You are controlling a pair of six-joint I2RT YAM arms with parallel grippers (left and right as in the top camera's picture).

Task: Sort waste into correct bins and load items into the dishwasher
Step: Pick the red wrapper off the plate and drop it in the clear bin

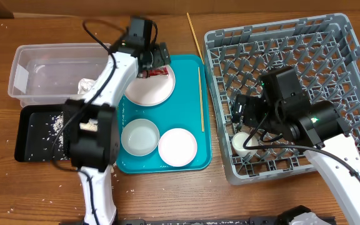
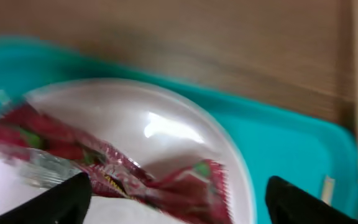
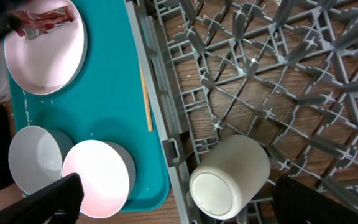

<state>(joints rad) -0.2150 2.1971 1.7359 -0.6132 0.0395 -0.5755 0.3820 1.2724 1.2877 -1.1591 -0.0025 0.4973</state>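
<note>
The red snack wrapper (image 1: pixel 157 72) lies on the round white plate (image 1: pixel 150 87) at the back of the teal serving tray (image 1: pixel 187 119). My left gripper (image 1: pixel 158 59) is open just above it. In the left wrist view the wrapper (image 2: pixel 148 180) lies between the spread fingers (image 2: pixel 179 205) on the plate (image 2: pixel 135 118). The small white cup (image 1: pixel 244 142) lies on its side in the grey dish rack (image 1: pixel 292 81). My right gripper (image 1: pixel 242 122) is open over it; the cup (image 3: pixel 229 177) sits below its fingers (image 3: pixel 182 202).
The greyish-white bowl (image 1: pixel 140 136) and pink dish (image 1: pixel 177 146) sit at the tray's front. One chopstick (image 1: pixel 201 100) lies on the tray, another (image 1: pixel 195 36) on the table behind. The clear tub (image 1: pixel 49 69) holds a white scrap (image 1: pixel 86 84). The black tray (image 1: pixel 33 134) holds rice.
</note>
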